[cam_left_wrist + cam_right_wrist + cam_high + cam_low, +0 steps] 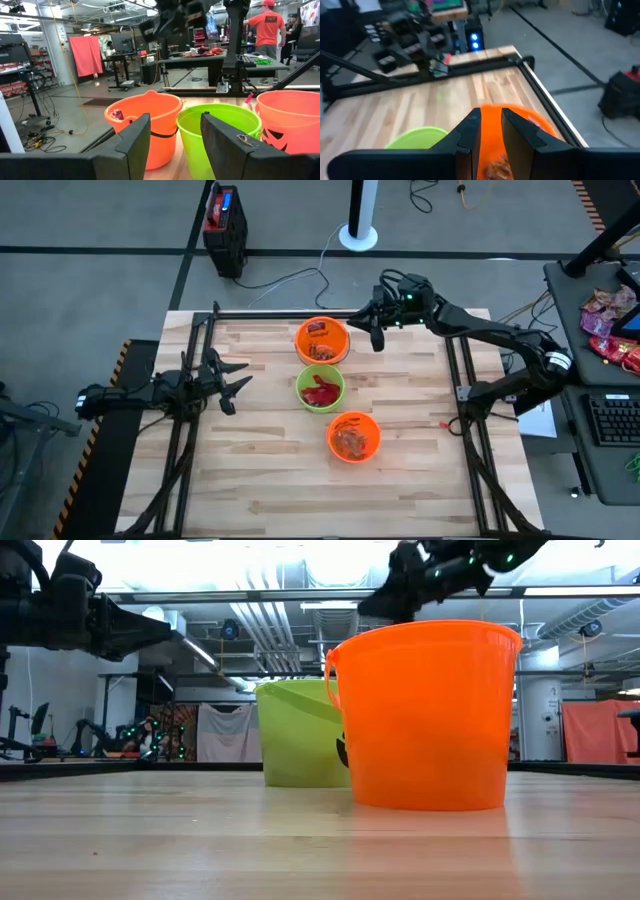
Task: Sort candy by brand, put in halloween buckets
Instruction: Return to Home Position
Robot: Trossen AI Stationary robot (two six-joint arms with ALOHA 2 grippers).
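Observation:
Three buckets stand in a slanting row on the wooden table: the far orange bucket [322,340], the green bucket [321,388] and the near orange bucket [353,436]. The far one holds red and brown candy [319,332], the green one red packets [320,393], the near one brownish pieces [350,443]. My right gripper [376,338] hovers above the far orange bucket's [540,125] right rim, fingers a little apart [491,135], with nothing between them. My left gripper [238,385] waits open left of the green bucket [220,120], level with the buckets [175,135].
Dark metal rails [455,370] frame the table on the left, far and right sides. A small red bit [443,423] lies by the right rail. More candy [610,320] is piled on a side desk at the right. A person in an orange shirt [267,25] stands beyond the table.

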